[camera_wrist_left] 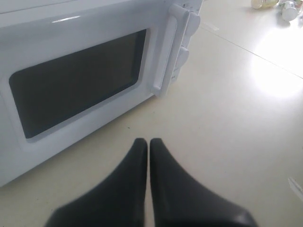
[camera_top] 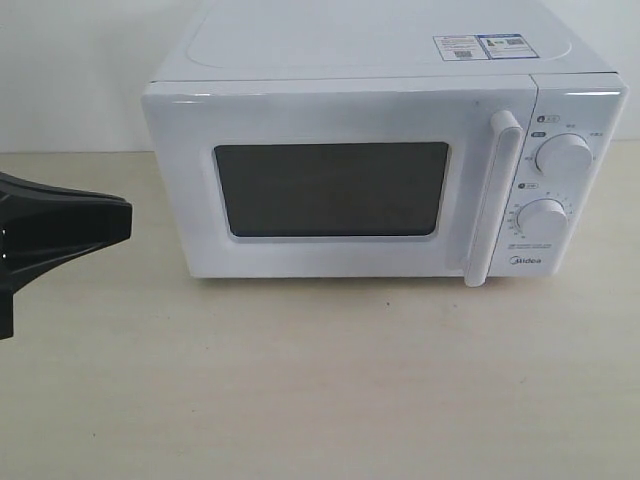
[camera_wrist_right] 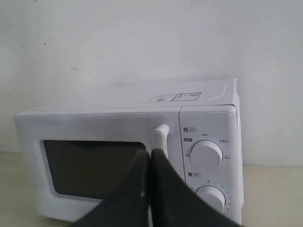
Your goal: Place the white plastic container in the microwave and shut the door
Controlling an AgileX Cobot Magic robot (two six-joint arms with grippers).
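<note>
At 9 o'clock in the exterior view the left pincer (camera_top: 125, 222) hangs over the bare desk (camera_top: 300, 380), well apart from the microwave (camera_top: 350, 110). Its own wrist view shows the two black fingers (camera_wrist_left: 130, 179) pressed together with nothing between them.

Toward the centre, the door (camera_top: 190, 200) sits flush with the cabinet, fully closed. Its dark window (camera_top: 330, 190) gives no view of the inside. The tall handle (camera_top: 495, 200) stands at 3 o'clock of the window, untouched by either arm, with the two dials (camera_top: 563, 155) further right.

The right pincer (camera_wrist_right: 150, 152) does not appear in the exterior view. Its wrist view shows it facing the microwave front near the handle, fingers pressed together and empty.

The white plastic container cannot be seen anywhere, on the desk or in either pincer. Since the door is closed and both arms are free and backed off, it is probably already inside and the task is finished or nearly so. The dark window means this cannot be confirmed.
</note>
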